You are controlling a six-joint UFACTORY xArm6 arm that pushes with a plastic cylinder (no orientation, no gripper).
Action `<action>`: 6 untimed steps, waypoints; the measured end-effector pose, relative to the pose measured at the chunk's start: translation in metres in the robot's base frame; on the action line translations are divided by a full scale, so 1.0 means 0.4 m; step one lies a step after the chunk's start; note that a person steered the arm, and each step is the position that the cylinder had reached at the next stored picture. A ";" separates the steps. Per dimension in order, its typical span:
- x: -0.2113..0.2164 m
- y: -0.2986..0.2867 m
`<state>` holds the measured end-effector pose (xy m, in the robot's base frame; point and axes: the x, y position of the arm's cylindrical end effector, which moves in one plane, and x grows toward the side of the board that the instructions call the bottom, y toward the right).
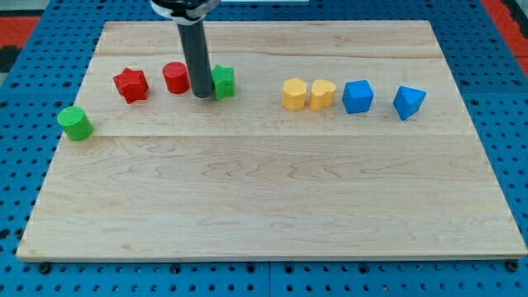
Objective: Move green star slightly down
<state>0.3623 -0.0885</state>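
We find my tip (pixel 202 95) on the bench (pixel 272 198), touching the green star (pixel 223 82) at its left, the red cylinder (pixel 175 77) just beyond. We carry no jaws.

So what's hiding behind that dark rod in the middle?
Behind the rod, my tip rests between the red cylinder and the green star. The rod covers the star's left edge and the cylinder's right edge, so whether it touches either can't be seen.
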 end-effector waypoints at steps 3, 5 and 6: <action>-0.071 -0.037; -0.173 0.056; -0.098 0.099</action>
